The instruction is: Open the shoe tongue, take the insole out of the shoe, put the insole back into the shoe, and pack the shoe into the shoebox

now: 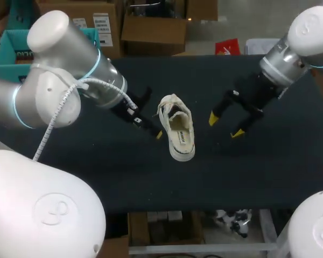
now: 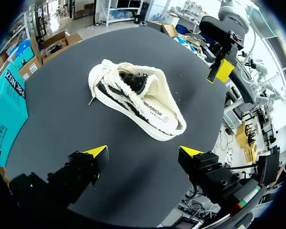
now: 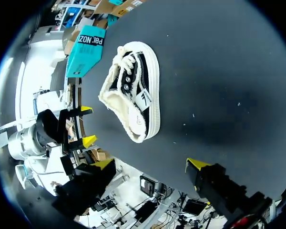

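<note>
Cream-and-black, the shoe [image 1: 176, 128] lies at the middle of the dark table [image 1: 269, 177], between the two arms. The left fingers [image 2: 96, 151] stand apart just beside it, gripping nothing — the right fingers [image 3: 198, 164] hang spread wide too, clear of the shoe on its other side

Shoe [image 1: 176, 127]: cream sneaker with black stripes, sitting sole-down mid-table, toe pointing toward 11 o'clock.
Insole [image 1: 181, 135]: lying inside the shoe.
Shoebox [image 1: 2, 59]: teal, sitting at 10 o'clock.
</note>
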Motion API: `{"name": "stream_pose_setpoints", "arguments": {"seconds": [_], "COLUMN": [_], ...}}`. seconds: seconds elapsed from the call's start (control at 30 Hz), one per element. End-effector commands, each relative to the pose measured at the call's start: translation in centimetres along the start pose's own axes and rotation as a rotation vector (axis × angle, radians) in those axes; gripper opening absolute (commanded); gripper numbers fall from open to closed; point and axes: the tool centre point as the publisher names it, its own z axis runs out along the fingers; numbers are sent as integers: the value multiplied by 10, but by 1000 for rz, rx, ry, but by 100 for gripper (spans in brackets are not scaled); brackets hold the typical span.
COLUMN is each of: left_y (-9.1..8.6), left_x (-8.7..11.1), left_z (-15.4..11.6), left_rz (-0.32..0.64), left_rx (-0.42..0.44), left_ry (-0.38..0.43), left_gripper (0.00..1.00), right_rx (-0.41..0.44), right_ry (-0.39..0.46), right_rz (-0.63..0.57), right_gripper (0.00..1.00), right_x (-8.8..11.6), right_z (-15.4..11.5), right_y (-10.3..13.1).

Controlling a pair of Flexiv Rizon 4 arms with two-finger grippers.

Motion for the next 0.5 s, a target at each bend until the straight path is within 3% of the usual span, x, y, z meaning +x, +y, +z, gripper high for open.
{"name": "stream_pose_setpoints", "arguments": {"seconds": [0.03,0.07,0.13,0.17,0.33,0.5], "left_y": [-1,-1,-7,-8,-10,-10], "left_x": [1,1,10,14,28,28], "left_z": [2,2,13,18,27,37], "left_rz": [-2,-2,-162,-191,-420,-548], "left_rx": [-1,-1,10,5,8,-23], "left_ry": [-7,-7,-103,-132,-159,-249], "left_gripper": [100,100,100,100,100,100], "right_rx": [69,69,69,87,6,-13], "right_ry": [-122,-122,-122,-164,-248,-345], "right_rz": [-49,-49,-49,-197,-302,-471], "right_gripper": [100,100,100,100,100,100], "right_x": [8,8,8,4,-18,-31], "right_z": [-1,-1,-1,-2,-17,-28], "right_y": [7,7,7,6,-4,-13]}}
